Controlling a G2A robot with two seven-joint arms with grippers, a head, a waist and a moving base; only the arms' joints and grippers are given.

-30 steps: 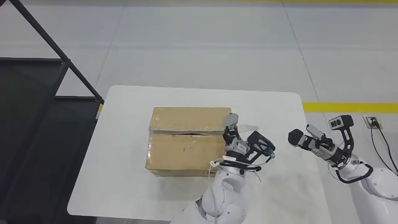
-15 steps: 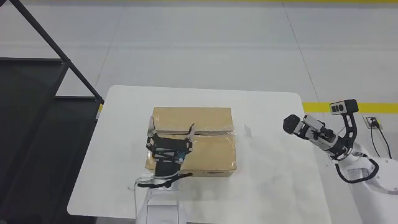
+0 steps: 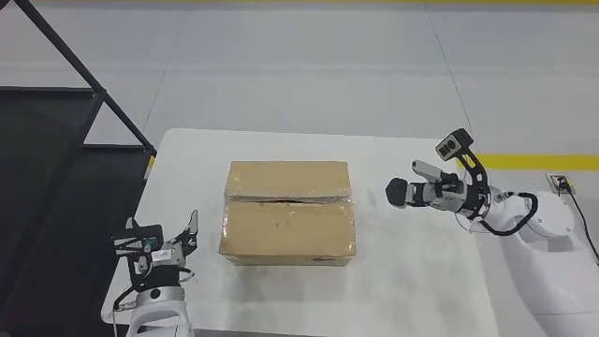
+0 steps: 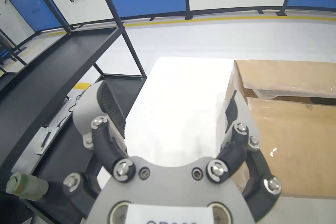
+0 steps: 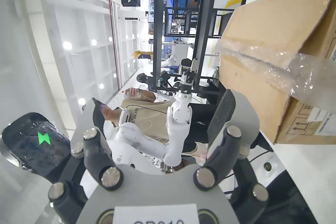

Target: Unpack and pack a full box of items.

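A closed brown cardboard box (image 3: 288,211) sits mid-table, its top flaps meeting along a seam covered with clear tape (image 5: 275,62) that puffs loose at the box's right end. My left gripper (image 3: 164,236) hovers open and empty near the table's front left corner, left of the box (image 4: 288,117). In its own view the left gripper (image 4: 170,104) has its fingers spread wide over bare white table (image 4: 178,93). My right gripper (image 3: 398,192) is right of the box, a short gap away and pointing at it. The right gripper (image 5: 160,112) is open and holds nothing, with the box (image 5: 275,25) just ahead.
A black metal shelf rack (image 3: 56,150) stands close to the table's left side, also seen as the rack (image 4: 65,57) beside my left gripper. White table (image 3: 412,271) lies bare around the box. Grey floor with yellow lines (image 3: 524,161) surrounds the table.
The left arm swung from the box's right end, across the box top, to the front left corner of the table. The right gripper moved left, closer to the box's right end.
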